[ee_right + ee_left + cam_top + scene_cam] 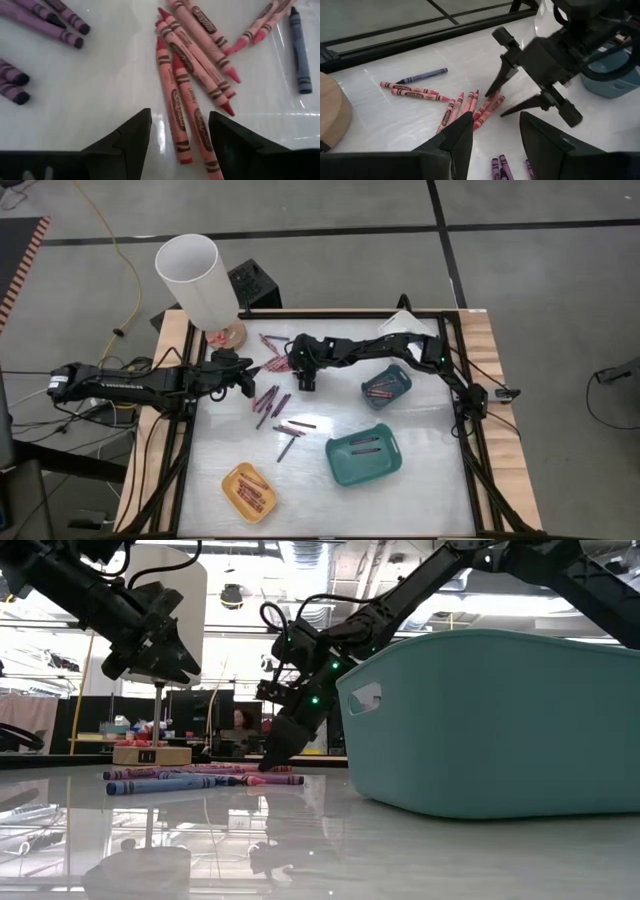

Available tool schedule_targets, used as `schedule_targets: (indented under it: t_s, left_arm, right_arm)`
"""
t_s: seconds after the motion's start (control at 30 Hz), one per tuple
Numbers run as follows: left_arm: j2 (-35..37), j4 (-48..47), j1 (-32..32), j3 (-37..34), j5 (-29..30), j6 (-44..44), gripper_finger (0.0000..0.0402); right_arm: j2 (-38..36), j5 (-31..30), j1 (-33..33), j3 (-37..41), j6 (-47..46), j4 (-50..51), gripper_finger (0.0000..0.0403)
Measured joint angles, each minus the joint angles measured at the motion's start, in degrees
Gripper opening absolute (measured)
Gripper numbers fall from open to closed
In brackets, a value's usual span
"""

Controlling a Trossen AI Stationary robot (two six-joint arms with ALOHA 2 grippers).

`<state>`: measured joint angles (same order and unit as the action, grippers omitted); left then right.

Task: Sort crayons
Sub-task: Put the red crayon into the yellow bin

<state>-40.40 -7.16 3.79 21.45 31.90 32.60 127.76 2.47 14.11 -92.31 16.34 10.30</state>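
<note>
Red and pink crayons [192, 75] lie fanned on the white table, with purple crayons [45, 20] beside them and one dark blue crayon [298, 50] apart. My right gripper [179, 125] is open, slanting down low over the fan [275, 365]. Its fingertips stand on either side of the lower ends of two red crayons [186, 127]; I see no contact. My left gripper [495, 135] is open with nothing between its fingers. It hangs above the table [250, 375], just left of the crayons. More purple crayons [268, 400] and dark crayons [292, 430] lie nearer the front edge.
A small blue-green tray [386, 385] with crayons stands to the right. A larger teal tray [363, 458] stands front right and a yellow tray [250, 490] with crayons front left. A white cylinder [195, 278] on a wooden base [228, 335] stands at the far left corner.
</note>
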Motion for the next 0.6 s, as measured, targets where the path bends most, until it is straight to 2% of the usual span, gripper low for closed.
schedule_targets:
  t_s: [0.4,0.6]
  left_arm:
    - [0.01,-0.03,0.00,0.00,-0.61,0.09,0.0151]
    - [0.00,-0.35,-0.01,0.00,-1.16,0.22,0.0151]
  right_arm:
    - [-0.56,1.06,-4.44,0.08,-0.63,1.30,0.0219]
    - [-3.96,2.87,-4.70,-0.52,-4.33,1.81,0.0219]
